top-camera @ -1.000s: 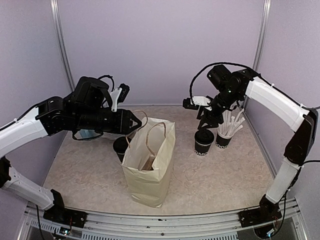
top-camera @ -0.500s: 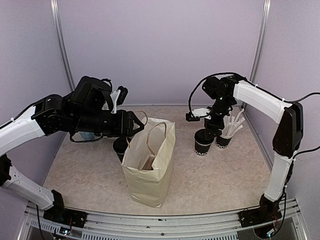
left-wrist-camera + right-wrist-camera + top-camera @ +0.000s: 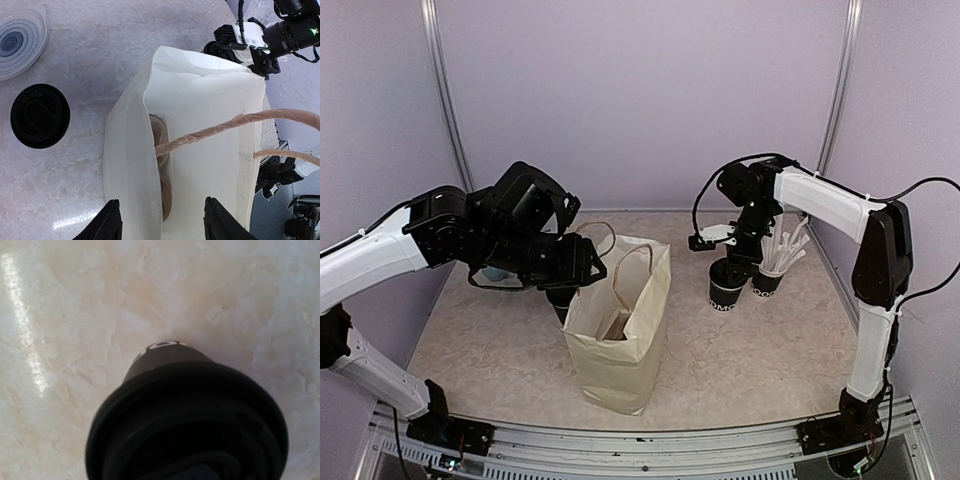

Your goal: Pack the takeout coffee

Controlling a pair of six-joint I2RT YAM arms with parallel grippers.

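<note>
From above, the right gripper (image 3: 732,256) has dropped within the last second onto the black paper cup with black plastic lid (image 3: 725,292), beside the black cup of white straws (image 3: 767,280). The left gripper (image 3: 582,268) has swung down to the cream paper bag (image 3: 620,345).

Left wrist: its fingers (image 3: 112,224) stand spread, gripping nothing, over the bag's rim; the second lidded cup (image 3: 40,116) sits just outside.

Right wrist: the lid fills the lower middle of the view, so I cannot tell that grip. Neither coffee is packed; a pick-up seems next.

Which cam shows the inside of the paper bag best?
Left wrist. It looks straight down into the paper bag, showing its open mouth, handles and something brown inside. Top external shows mainly its outside and a slice of the opening. Right wrist shows only a lidded cup, no bag.
</note>
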